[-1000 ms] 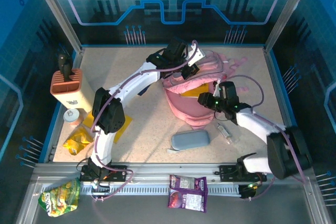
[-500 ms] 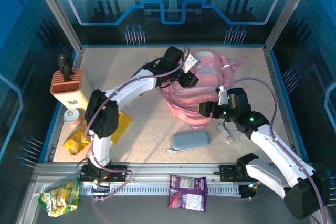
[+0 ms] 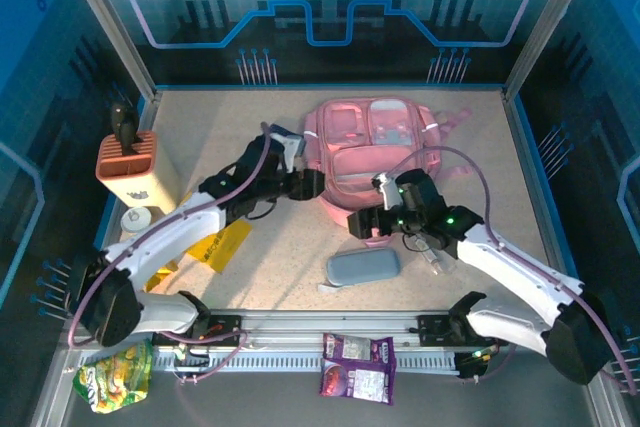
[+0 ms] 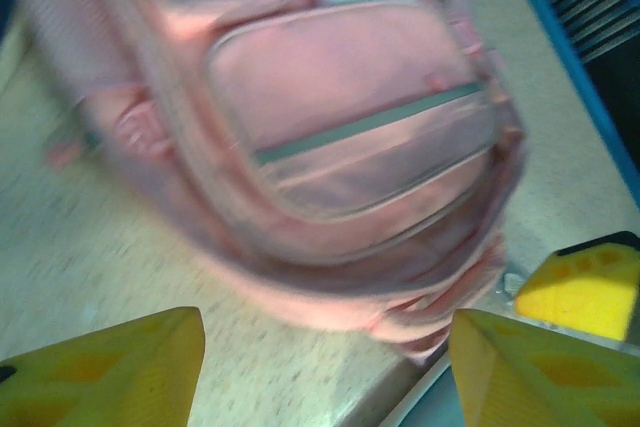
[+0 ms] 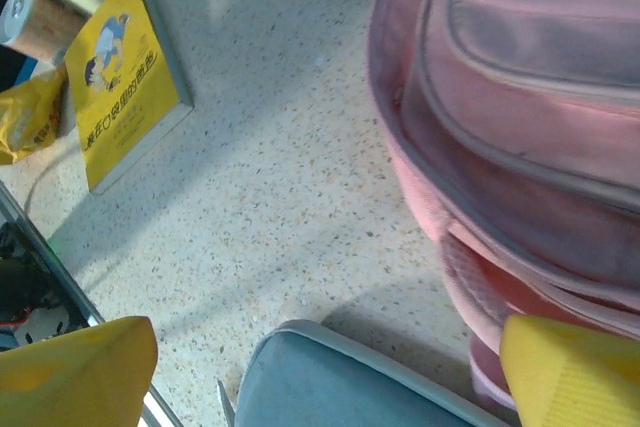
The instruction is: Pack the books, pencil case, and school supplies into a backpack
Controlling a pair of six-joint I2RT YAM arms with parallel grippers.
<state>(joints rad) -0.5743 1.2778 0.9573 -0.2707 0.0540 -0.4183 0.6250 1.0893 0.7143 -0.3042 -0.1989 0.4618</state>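
Observation:
The pink backpack [image 3: 385, 152] lies flat at the back middle of the table, its clear-fronted pockets facing up. My left gripper [image 3: 308, 184] hovers open just off its left side, and the left wrist view has the backpack [image 4: 350, 137] blurred ahead of empty jaws [image 4: 325, 352]. My right gripper [image 3: 363, 224] stands open at the bag's near edge, above the grey-blue pencil case [image 3: 363, 267] [image 5: 350, 387]. The yellow book [image 3: 220, 245] [image 5: 125, 77] lies to the left. A navy book corner [image 3: 284, 137] peeks out by the left arm. A small clear tube [image 3: 433, 253] lies under the right arm.
An orange-and-cream block holder [image 3: 130, 169] stands at the far left, with a small jar [image 3: 134, 220] and a yellow snack bag [image 3: 150, 269] in front of it. A green snack bag [image 3: 115, 375] and a purple packet [image 3: 357, 368] lie on the near rail.
Both grippers have opened and let go of the backpack, whose lifted front flap has dropped shut. Both arms have pulled back toward the near side.

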